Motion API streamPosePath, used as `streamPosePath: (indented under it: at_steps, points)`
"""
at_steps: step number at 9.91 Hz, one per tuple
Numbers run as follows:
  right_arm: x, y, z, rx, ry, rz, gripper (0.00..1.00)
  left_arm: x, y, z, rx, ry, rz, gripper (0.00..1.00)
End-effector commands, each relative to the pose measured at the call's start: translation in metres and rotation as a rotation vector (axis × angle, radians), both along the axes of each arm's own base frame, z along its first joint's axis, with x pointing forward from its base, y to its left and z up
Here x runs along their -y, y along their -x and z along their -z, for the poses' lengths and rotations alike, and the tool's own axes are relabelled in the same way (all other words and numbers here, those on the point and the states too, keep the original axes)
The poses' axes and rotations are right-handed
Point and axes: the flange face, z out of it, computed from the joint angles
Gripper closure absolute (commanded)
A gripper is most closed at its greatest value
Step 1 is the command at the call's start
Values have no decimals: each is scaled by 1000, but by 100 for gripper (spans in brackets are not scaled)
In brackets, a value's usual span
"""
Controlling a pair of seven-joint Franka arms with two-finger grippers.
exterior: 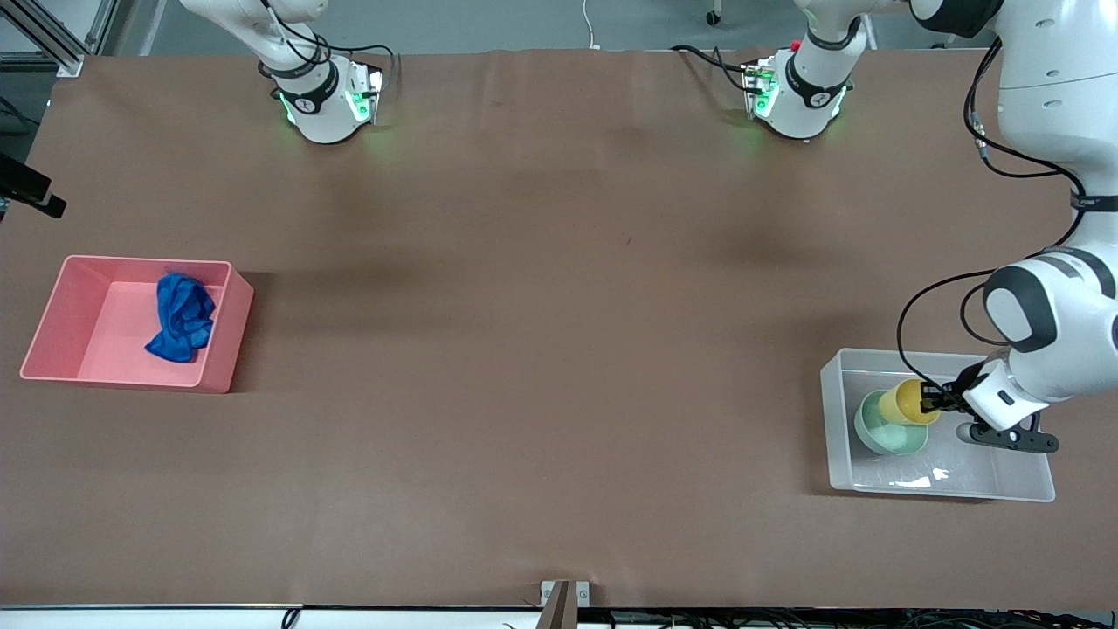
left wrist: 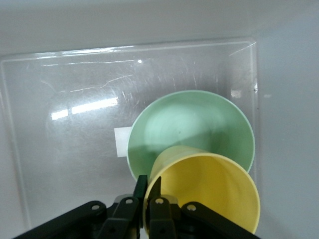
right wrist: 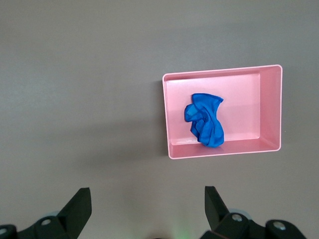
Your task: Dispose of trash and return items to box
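Note:
My left gripper [exterior: 939,404] is shut on the rim of the yellow cup [exterior: 910,400], one finger inside and one outside, as the left wrist view [left wrist: 148,184] shows. The cup [left wrist: 209,194] is tilted, and its base reaches into the mint-green bowl [exterior: 886,434] [left wrist: 194,124]. The bowl sits in the clear box [exterior: 943,487] [left wrist: 75,99] at the left arm's end of the table. The blue cloth wad [exterior: 182,316] [right wrist: 205,119] lies in the pink bin [exterior: 61,332] [right wrist: 269,109]. My right gripper [right wrist: 144,199] is open and empty, high over bare table, and at the far left edge of the front view.
The pink bin stands at the right arm's end of the table. A white label [left wrist: 121,142] shows on the box's bottom beside the bowl. Brown table surface [exterior: 559,349] stretches between bin and box. Both arm bases [exterior: 323,96] stand along the edge farthest from the front camera.

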Motion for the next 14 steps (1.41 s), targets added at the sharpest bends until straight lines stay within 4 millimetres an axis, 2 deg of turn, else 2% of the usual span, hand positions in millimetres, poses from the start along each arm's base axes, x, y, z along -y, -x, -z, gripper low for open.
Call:
streamPosePath:
  at_steps: [1, 3, 4, 5, 6, 7, 9, 10, 11, 12, 13, 14]
  points:
    - [2, 1, -3, -5, 9, -8, 0, 1, 4, 30, -13, -8, 15, 66]
    - [2, 1, -3, -5, 9, -8, 0, 8, -3, 13, 15, -21, 38, 12]
    - [2, 1, -3, -5, 9, -8, 0, 10, -8, -12, 53, -20, 43, 0]
    - [2, 1, -3, -3, 9, -6, 0, 14, -8, -49, 96, -17, 46, 0]
    - [2, 1, -3, -5, 9, -8, 0, 22, -5, -97, 149, -11, 45, 0]
    - [2, 1, -3, -5, 9, -6, 0, 27, 4, -139, 132, 20, 16, 0]
    - [2, 1, -3, -5, 9, -6, 0, 61, 38, -226, 71, -19, -1, 0]
    - [2, 1, -2, -8, 8, -8, 0, 85, 66, -267, 11, -84, -8, 0]
    - [2, 1, -2, -8, 8, -8, 0, 101, 90, -303, -3, -94, -36, 0]
    - [2, 1, -2, -8, 8, -8, 0, 112, 112, -330, -26, -94, -86, 0]
    - [2, 1, -2, -8, 8, -8, 0, 124, 128, -361, 1, -94, -80, 0]
    - [2, 1, -2, -8, 8, -8, 0, 128, 134, -384, 1, -93, -75, 0]
